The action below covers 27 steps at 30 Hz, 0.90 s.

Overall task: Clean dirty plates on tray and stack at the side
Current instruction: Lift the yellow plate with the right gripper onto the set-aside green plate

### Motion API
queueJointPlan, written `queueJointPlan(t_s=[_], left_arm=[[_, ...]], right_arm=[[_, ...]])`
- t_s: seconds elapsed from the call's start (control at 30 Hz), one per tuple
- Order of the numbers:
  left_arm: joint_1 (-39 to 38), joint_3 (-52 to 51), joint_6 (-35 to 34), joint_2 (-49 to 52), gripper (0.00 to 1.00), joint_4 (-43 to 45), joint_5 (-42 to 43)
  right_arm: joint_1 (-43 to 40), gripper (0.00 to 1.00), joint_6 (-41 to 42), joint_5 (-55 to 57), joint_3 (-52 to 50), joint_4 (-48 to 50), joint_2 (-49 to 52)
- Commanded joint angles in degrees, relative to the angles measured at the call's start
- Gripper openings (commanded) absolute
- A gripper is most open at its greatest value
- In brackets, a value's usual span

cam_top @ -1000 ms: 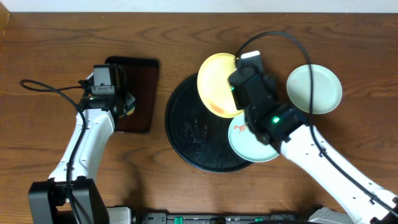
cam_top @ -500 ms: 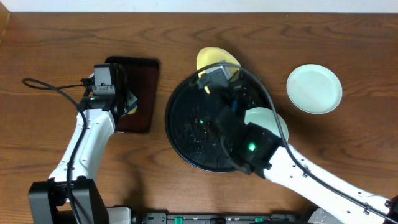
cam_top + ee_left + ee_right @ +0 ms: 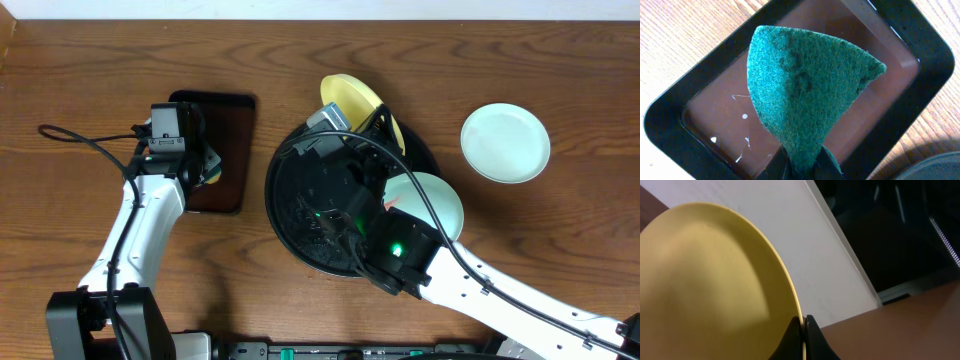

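pinching only the thin rim, the right pincer (image 3: 803,329) is closed on the yellow plate (image 3: 715,290) and holds it tilted on edge above the far side of the black tray (image 3: 285,215). so slight a grip may let it slip onto the mint plate (image 3: 440,195) nearby. its face looks smooth, pale and unsmeared from the wrist. the left pincer (image 3: 802,165) grips a green pad (image 3: 805,95) over the brown tray (image 3: 670,117).
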Motion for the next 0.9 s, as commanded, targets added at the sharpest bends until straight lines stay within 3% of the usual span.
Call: queueJointPlan(t_s=[0.0, 0.23, 0.33, 0.4, 0.53, 0.73, 0.87], left_arm=[[-0.07, -0.39, 0.98, 0.11, 0.08, -0.11, -0.13], [-0.07, -0.39, 1.01, 0.11, 0.08, -0.11, -0.13], [-0.09, -0.42, 1.01, 0.11, 0.08, -0.13, -0.13], [-0.07, -0.44, 1.05, 0.11, 0.07, -0.11, -0.13], [-0.07, -0.46, 1.22, 0.11, 0.08, -0.11, -0.15], [-0.07, -0.46, 1.22, 0.11, 0.07, -0.09, -0.15], [-0.07, -0.46, 1.22, 0.11, 0.07, -0.11, -0.15]], right_arm=[[0.61, 0.01, -2.91, 1.53, 0.42, 0.22, -1.2], [0.66, 0.01, -1.25, 1.55, 0.42, 0.15, -1.2], [0.42, 0.01, 3.89, 1.55, 0.39, -0.55, -1.2], [-0.24, 0.01, 10.03, 1.53, 0.39, -2.38, -1.2], [-3.78, 0.01, 30.51, -0.44, 0.39, -10.84, -1.2], [-14.88, 0.01, 56.92, -19.52, 0.39, -25.42, -1.22], [-23.96, 0.01, 67.36, -29.14, 0.39, -28.57, -1.68]])
